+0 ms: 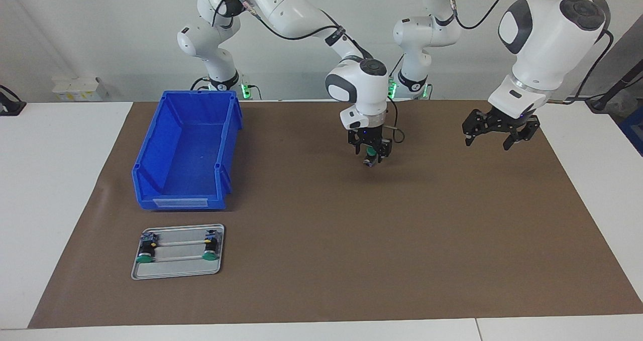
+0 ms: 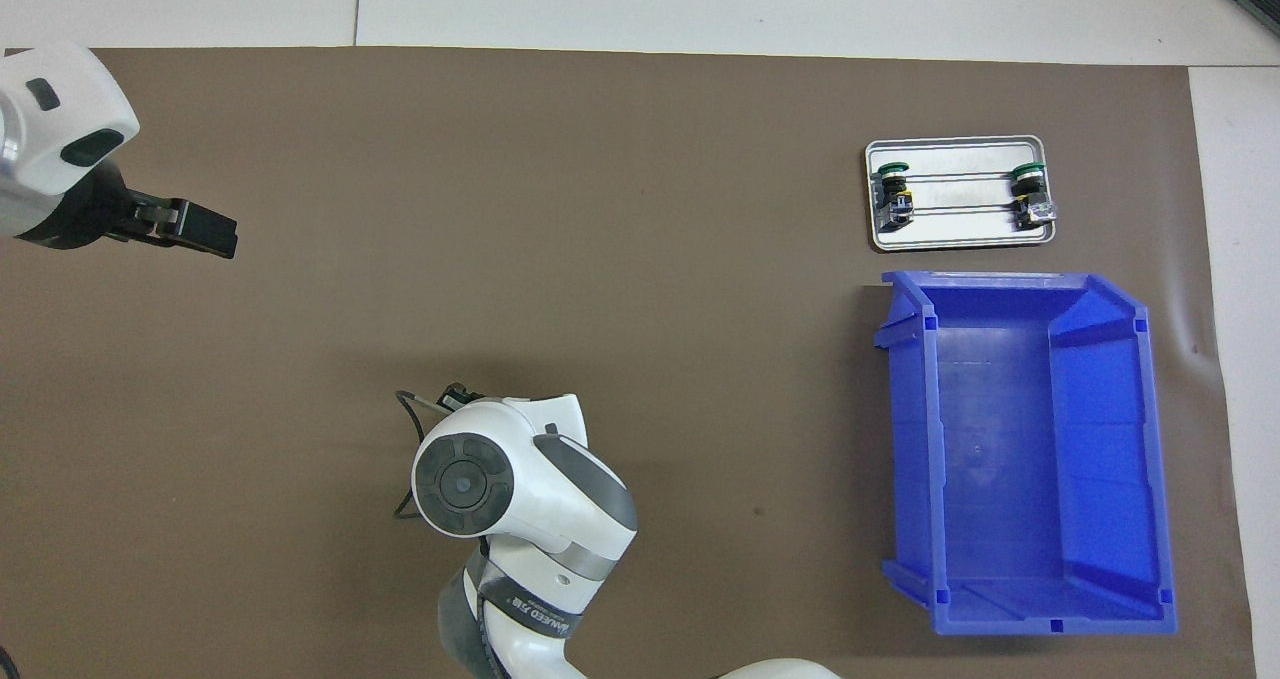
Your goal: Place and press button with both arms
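Observation:
The button [image 1: 370, 153], green cap on a short dark body, sits between the fingers of my right gripper [image 1: 371, 155], which points straight down and is still open, closing on it just above the mat's surface, mid-table near the robots. In the overhead view the right arm's wrist [image 2: 470, 479] covers the button and the fingers. My left gripper [image 1: 496, 136] hangs open and empty over the mat at the left arm's end of the table; the overhead view shows the left gripper [image 2: 205, 231] from the side, over bare mat.
A blue bin [image 1: 150, 150] [image 2: 905, 439] stands empty at the right arm's end of the table. Farther from the robots than the bin lies a metal tray [image 1: 176, 276] [image 2: 955, 246] holding two green-capped buttons [image 1: 144, 253] [image 1: 210, 248]. A brown mat [image 1: 351, 240] covers the table.

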Tool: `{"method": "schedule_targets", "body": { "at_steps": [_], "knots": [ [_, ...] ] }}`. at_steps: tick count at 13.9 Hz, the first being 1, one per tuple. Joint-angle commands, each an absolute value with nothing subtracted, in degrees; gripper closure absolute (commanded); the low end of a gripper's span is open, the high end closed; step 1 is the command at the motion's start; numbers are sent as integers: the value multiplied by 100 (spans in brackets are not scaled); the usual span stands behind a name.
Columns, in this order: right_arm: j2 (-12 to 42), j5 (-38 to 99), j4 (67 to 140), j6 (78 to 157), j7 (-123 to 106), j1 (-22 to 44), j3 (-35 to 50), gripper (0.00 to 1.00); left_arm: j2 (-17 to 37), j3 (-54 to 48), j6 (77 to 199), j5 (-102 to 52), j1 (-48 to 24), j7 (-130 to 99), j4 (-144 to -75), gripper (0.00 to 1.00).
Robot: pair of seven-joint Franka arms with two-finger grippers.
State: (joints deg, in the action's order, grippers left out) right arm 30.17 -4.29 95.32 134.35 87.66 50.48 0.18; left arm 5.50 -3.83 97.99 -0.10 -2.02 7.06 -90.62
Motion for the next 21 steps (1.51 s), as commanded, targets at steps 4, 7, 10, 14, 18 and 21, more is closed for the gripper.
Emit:
{"method": "schedule_targets", "body": {
  "at_steps": [4,7,10,14,18,21],
  "knots": [
    [3050,-536,9431,13255,8719,4992,35,100,352,-334,9975,-79,-167,756,-9360,0],
    [2736,-501,9343,12825,8219,4817,26,100,334,-334,9932,-79,-176,721,-9360,0],
    [1875,-440,9413,11956,7264,4291,26,100,308,-308,9879,-70,-158,721,-9352,0],
    [1022,-316,9448,11173,5780,3238,26,100,273,-299,9853,-44,-53,615,-9360,0],
    [221,44,9588,10276,2873,1437,26,100,237,-299,9861,-35,53,615,-9378,0],
    [18,166,10166,10528,1183,319,18,100,237,-299,9888,-18,62,589,-9378,0]
  ]
}}
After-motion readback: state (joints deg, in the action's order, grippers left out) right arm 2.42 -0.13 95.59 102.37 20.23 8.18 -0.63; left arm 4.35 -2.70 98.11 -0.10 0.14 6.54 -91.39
